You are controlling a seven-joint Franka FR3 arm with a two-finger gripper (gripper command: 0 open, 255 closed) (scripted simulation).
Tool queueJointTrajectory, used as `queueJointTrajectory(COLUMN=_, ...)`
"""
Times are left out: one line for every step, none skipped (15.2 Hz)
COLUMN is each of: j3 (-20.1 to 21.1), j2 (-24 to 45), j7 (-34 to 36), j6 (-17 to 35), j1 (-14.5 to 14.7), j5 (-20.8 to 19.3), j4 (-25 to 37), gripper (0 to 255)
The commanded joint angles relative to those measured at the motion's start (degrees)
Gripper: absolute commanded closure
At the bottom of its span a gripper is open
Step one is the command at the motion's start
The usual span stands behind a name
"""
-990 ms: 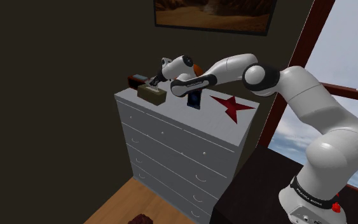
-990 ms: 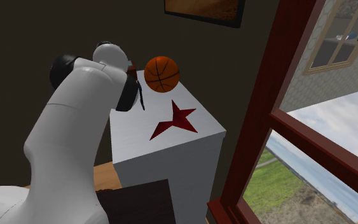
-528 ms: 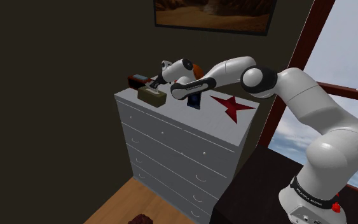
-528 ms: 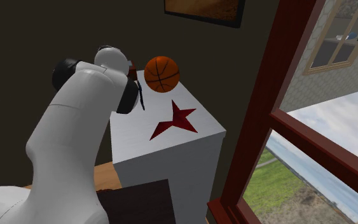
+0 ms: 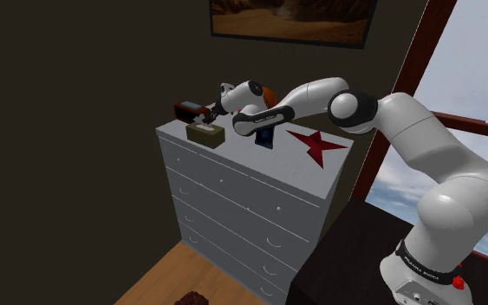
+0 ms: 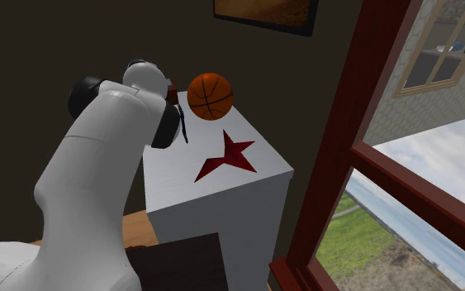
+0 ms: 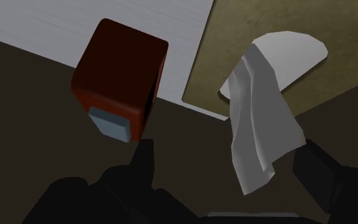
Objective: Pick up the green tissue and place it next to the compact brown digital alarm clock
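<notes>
Tissue box [image 5: 205, 132]: olive-green, on the dresser [image 5: 233, 182] top, directly under the gripper [image 7: 228, 153]; its white tissue [image 7: 260, 121] rises between the fingers.
Gripper: fingers apart, clasping nothing.
Alarm clock [image 7: 120, 76]: brown, just beside the gripper.

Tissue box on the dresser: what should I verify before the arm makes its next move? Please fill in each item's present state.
1. End effector open: ok. Its fingers stand apart, with the white tissue between them, untouched.
2. Tissue box resting on the dresser: ok, per the shoulder view.
3. Box beside the clock: ok. They are close but apart, with a strip of dresser top between them.
4. Clock standing on the dresser: ok.
5. Box fully supported near the dresser's back edge: cannot tell.
6. Basketball clear of the arm: cannot tell.
</notes>
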Motion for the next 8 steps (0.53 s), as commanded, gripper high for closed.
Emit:
queueJointTrajectory(j3=0.00, j2=-0.02, j7=-0.01, j6=-0.01, j1=0.00, j5=0.00, j4=0.01, gripper=0)
queueJointTrajectory(j3=-0.17, j2=0.21, j7=0.26, j6=0.16, j1=0.01, j5=-0.08, j4=-0.33, gripper=0)
queueJointTrajectory(j3=-1.02, j2=3.64, j7=2.43, j6=1.79, j1=-1.19, j5=-0.79, j4=-5.18, gripper=0)
queueJointTrajectory(j3=-1.68, j2=6.82, j7=4.26, j6=3.21, j1=-2.27, j5=-1.37, j4=-9.53, gripper=0)
queueJointTrajectory(j3=-2.15, j2=9.82, j7=5.78, j6=4.46, j1=-3.28, j5=-1.82, j4=-13.51, gripper=0)
queueJointTrajectory(j3=-2.40, j2=12.07, j7=6.80, j6=5.34, j1=-4.05, j5=-2.08, j4=-16.44, gripper=0)
queueJointTrajectory(j3=-2.42, j2=12.08, j7=6.77, j6=5.35, j1=-4.04, j5=-2.03, j4=-16.45, gripper=0)
queueJointTrajectory(j3=-2.43, j2=12.08, j7=6.76, j6=5.36, j1=-4.03, j5=-2.02, j4=-16.45, gripper=0)
